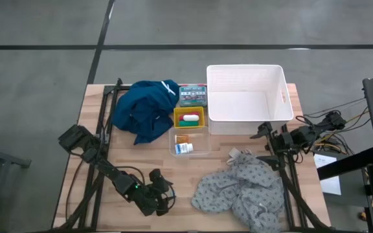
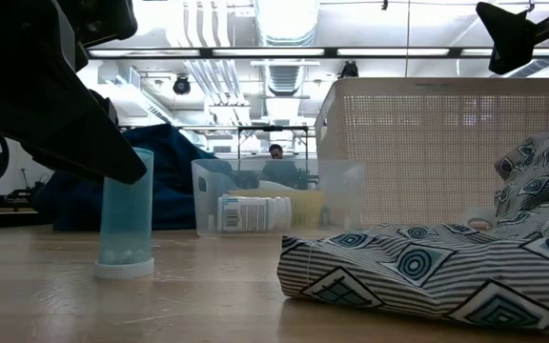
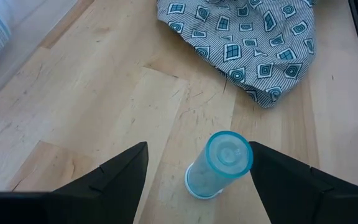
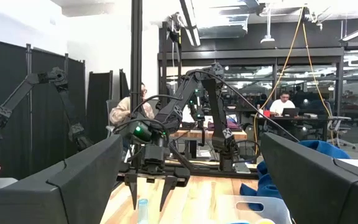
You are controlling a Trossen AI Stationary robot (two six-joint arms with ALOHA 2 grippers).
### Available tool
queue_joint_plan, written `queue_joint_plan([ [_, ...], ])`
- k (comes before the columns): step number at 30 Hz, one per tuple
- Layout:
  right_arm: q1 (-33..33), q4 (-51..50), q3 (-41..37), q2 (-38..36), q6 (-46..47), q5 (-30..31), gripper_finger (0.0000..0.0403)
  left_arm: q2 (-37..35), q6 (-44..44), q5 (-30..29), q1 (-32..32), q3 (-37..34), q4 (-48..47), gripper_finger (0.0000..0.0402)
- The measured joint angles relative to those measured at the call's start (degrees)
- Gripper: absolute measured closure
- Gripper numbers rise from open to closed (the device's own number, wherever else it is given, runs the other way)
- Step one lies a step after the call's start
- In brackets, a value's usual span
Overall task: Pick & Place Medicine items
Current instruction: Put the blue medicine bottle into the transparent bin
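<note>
A pale blue see-through tube (image 3: 219, 165) stands upright on its white end on the wood near the table's front left. My left gripper (image 3: 197, 144) is open and slants down over it, one finger on each side of the tube's top. The tube stands closer to one finger (image 3: 278, 177). The low view shows the tube (image 2: 127, 214) with the gripper's dark body over its top. A clear bin (image 1: 190, 144) holds a white-and-blue bottle (image 1: 184, 148) and a small orange pack (image 1: 182, 138). A yellow bin (image 1: 189, 118) holds more small pieces. My right gripper (image 4: 191, 137) is open, raised at the table's right edge.
A white basket (image 1: 245, 97) stands at the far right, with a green box (image 1: 192, 95) beside it. A dark blue cloth (image 1: 144, 107) lies at the far left. A grey patterned cloth (image 1: 241, 191) lies at the near right, close to the tube. People sit in the room beyond.
</note>
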Motion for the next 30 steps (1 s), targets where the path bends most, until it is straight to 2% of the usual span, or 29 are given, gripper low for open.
queue_joint_plan([
  [19, 0.0, 0.0, 0.0, 0.0, 0.0, 0.0, 0.0023, 0.0, 0.1, 1.3, 0.0, 0.0, -0.4, 0.0223],
  [30, 0.0, 0.0, 0.0, 0.0, 0.0, 0.0, 0.0023, 0.0, 0.3, 1.2, 0.1, 0.0, -0.4, 0.0260],
])
